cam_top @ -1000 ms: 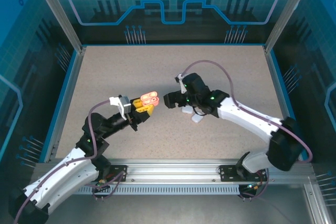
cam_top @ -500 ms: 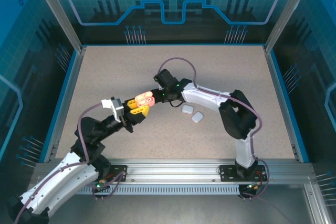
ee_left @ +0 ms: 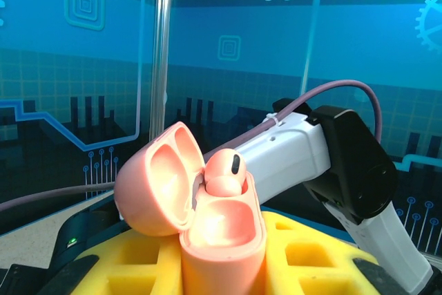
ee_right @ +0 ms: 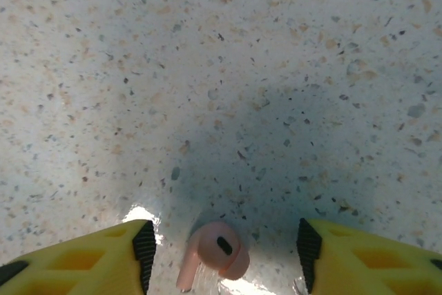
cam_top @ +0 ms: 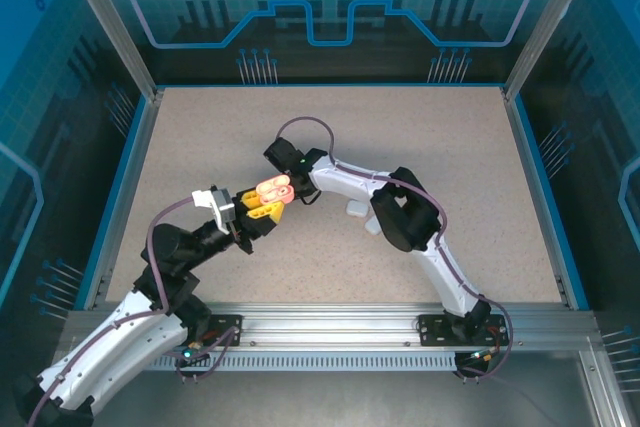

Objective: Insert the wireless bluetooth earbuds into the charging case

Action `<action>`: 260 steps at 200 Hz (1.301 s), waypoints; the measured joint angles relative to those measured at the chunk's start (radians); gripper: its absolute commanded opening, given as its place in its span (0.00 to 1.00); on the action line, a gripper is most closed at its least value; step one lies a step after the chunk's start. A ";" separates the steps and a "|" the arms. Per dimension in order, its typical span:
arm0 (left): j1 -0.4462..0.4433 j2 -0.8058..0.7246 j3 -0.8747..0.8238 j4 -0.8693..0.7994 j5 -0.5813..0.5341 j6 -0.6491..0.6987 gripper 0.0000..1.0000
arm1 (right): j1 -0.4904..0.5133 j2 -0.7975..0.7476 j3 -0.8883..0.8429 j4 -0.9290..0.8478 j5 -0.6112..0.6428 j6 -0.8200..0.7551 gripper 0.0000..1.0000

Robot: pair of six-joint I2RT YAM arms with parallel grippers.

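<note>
Left gripper [cam_top: 265,205] is clamped tight on the salmon-pink plastic charging case [cam_top: 273,189], holding it up off the speckled beige tabletop [cam_top: 200,137], just toward 9 o'clock of the table's middle. From the left wrist you get a lovely look: the case [ee_left: 221,240] stands upright between the yellow fingers [ee_left: 311,253] with its lid thrown back at 10 o'clock. One salmon-pink stemmed earbud [ee_left: 224,170] is already sitting in it, the rounded head poking up above the rim.

Over to the right arm, reaching right across with its wrist at about 1 o'clock of the case. On the right wrist camera, the right gripper [ee_right: 224,246] has its jaws apart, with yellow fingers [ee_right: 103,257] at 7 and 5 o'clock of the view. A second salmon-pink earbud [ee_right: 215,250] lies on the tabletop between them at 6 o'clock, with a gap on either side, so neither pad is touching.

Out at 3 o'clock of the held case, a white pebble-shaped case [cam_top: 357,209] rests on the table beside the right arm.
</note>
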 measured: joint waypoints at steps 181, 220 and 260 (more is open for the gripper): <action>0.000 -0.013 0.000 -0.031 -0.001 0.002 0.00 | 0.028 0.054 0.108 -0.152 0.079 -0.105 0.46; 0.000 -0.014 0.000 -0.042 -0.003 0.005 0.00 | 0.029 0.054 0.108 -0.160 0.083 -0.119 0.45; 0.000 -0.015 0.000 -0.049 -0.004 0.005 0.00 | 0.029 0.046 0.107 -0.185 0.076 -0.122 0.46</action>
